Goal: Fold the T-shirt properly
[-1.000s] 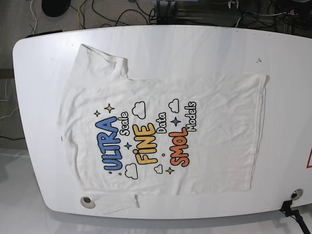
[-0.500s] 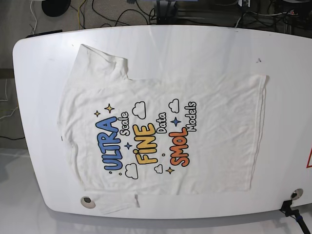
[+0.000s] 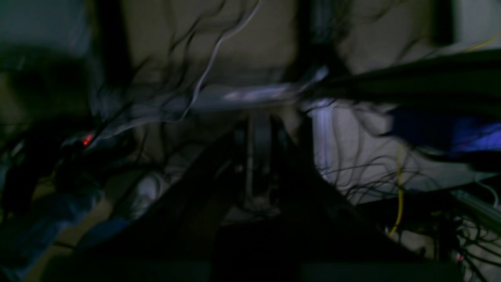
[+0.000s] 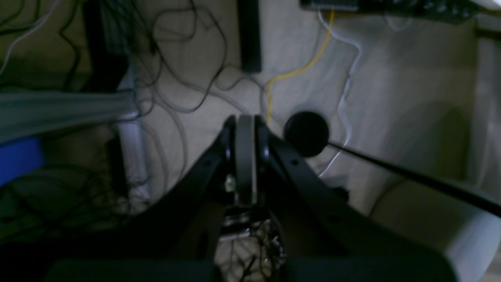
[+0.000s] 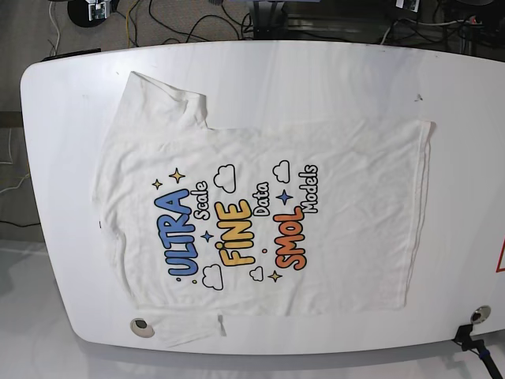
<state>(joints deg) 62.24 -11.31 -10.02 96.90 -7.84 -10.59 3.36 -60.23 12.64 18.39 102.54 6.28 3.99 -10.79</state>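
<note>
The white T-shirt (image 5: 260,213) lies flat and print-up on the white table (image 5: 316,71), collar to the left and hem to the right. One sleeve (image 5: 162,103) points to the far side. The other sleeve (image 5: 189,328) lies at the near edge. My right gripper (image 4: 245,156) is shut and empty, hanging over the cabled floor beyond the table. A bit of it shows at the base view's top left (image 5: 99,9). My left gripper (image 3: 258,156) is dark and blurred, its fingers seem closed together, also over the floor.
Cables and a black round disc (image 4: 306,133) lie on the floor behind the table. A grey round insert (image 5: 142,324) sits by the near sleeve. A black clamp (image 5: 473,339) is at the near right edge.
Small parts of the arms have come into sight at the top edge of the base view. The T-shirt has not moved.
</note>
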